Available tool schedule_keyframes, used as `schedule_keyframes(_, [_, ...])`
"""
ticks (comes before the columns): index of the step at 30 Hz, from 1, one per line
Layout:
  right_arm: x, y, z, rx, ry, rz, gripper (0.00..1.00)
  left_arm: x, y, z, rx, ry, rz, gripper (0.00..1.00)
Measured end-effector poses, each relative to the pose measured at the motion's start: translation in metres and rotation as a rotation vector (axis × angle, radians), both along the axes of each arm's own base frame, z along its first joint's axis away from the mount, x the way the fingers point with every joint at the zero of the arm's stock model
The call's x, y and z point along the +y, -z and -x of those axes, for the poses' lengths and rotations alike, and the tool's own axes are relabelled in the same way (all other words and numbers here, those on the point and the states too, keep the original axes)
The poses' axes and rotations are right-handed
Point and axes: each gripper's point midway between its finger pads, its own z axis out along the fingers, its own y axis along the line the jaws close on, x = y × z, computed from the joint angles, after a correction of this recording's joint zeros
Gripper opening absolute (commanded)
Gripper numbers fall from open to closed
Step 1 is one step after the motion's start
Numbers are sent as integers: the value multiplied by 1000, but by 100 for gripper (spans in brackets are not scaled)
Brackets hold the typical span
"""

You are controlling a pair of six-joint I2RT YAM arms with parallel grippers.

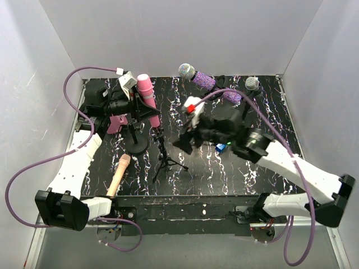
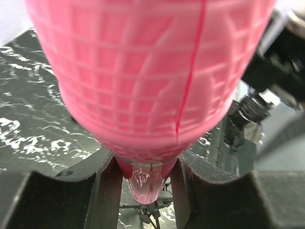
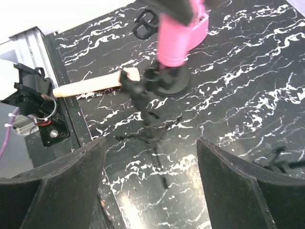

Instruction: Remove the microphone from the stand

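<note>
The left gripper (image 2: 145,191) is clenched on the mic (image 2: 152,76) just under its head, where it sits in the stand (image 1: 137,144), likely to lift it out, while the right gripper (image 3: 150,157), released and empty, hovers right of the stand.

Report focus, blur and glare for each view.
Left wrist: the pink microphone sits so close it fills the frame, soft, hiding most of the mat. Right wrist: evenly lit, the tripod stand blurred, own fingers dark. Top external: bright white walls, no harsh glare.
</note>
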Motion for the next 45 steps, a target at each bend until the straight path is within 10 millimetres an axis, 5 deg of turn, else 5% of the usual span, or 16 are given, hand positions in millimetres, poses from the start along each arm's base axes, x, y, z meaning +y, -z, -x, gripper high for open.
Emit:
schedule_keyframes(3, [-34,-18,-4,32,-19,-43,82,-6,-2,14,12,111,5,0])
schedule_keyframes(6, [-45,-15,-1,76,-83,-34,87,-9,-2,23,17,192,3,0])
schedule_keyframes(11, [-28,5,18,149,-280,20,68,-11,5,26,4,260,-10,0])
schedule_keyframes(16, [-12,17,21,168,-386,26,61,-10,5,30,-48,289,-21,0])
schedule_keyframes(27, [24,-12,18,106,-521,-152,54,-7,-2,49,-181,269,-69,0])
schedule_keyframes(45, [44,9,2,222,-506,-172,55,-5,-8,57,-235,258,-87,0])
